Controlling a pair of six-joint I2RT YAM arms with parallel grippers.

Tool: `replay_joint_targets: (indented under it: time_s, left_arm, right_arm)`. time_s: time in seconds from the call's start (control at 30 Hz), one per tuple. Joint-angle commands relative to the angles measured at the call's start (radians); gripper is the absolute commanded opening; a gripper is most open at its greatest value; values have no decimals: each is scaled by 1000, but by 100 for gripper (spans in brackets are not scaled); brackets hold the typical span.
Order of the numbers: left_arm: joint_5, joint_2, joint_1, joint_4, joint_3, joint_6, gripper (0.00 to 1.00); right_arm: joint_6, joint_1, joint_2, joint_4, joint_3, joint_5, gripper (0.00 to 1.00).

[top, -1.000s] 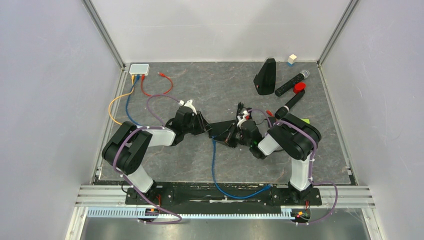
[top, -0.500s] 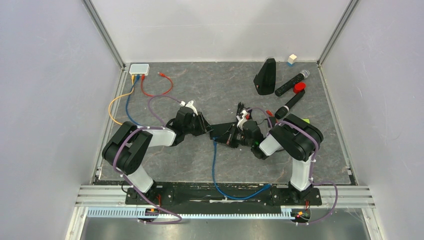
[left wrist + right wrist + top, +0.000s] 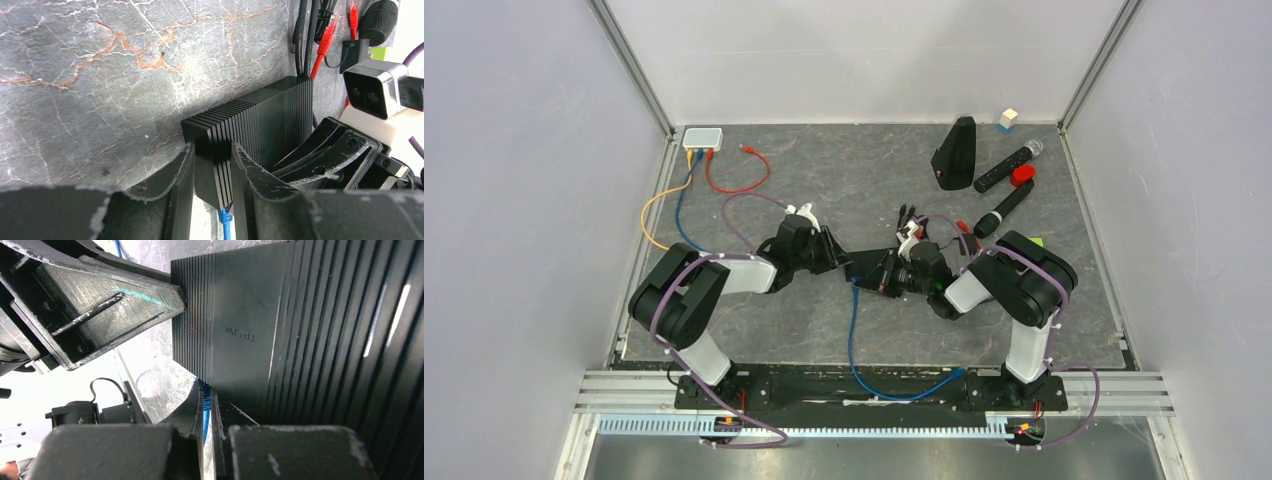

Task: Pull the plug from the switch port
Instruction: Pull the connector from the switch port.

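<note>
Grey marbled desk [image 3: 844, 170], white walls. Black switch [image 3: 265, 120] sits mid-desk; left hand [image 3: 212, 165] clamps its ribbed end from 9 o'clock. Right hand [image 3: 209, 401], reaching from 3 o'clock, is pinched tight on the blue cable [image 3: 205, 414] where the plug [image 3: 223, 216] enters the port. Judgement: switch light, rigid, slick; cable limp. Grip the stiff plug body with the latch pressed, not the cord.

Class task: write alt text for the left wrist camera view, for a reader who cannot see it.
The left end effector clamps one end of a black ribbed network switch, seen against a grey marbled table. A blue cable leaves the switch between the fingers; red cables lie beyond.
</note>
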Motion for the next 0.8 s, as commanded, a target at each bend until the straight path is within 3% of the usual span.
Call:
replay_joint_targets:
  time_s: [0.0,0.13,0.23,0.3,0.77]
  left_arm:
    - [-76,53,-1,-136,-45,0,35]
    - [-71,53,-1,-118,-57,-7,35]
    - [-58,50,-1,-88,-82,-21,34]
    - [-43,50,-1,-64,-99,-31,34]
    - [-33,35,-1,-46,-126,-37,34]
  right_arm:
    - [-89,43,27,-277,-56,-103,0]
    - [-86,41,19,-289,-62,-86,0]
    - [-33,39,26,-232,-54,-68,28]
    - [16,38,45,-181,-43,-53,32]
    - [269,10,44,-54,-64,214,39]
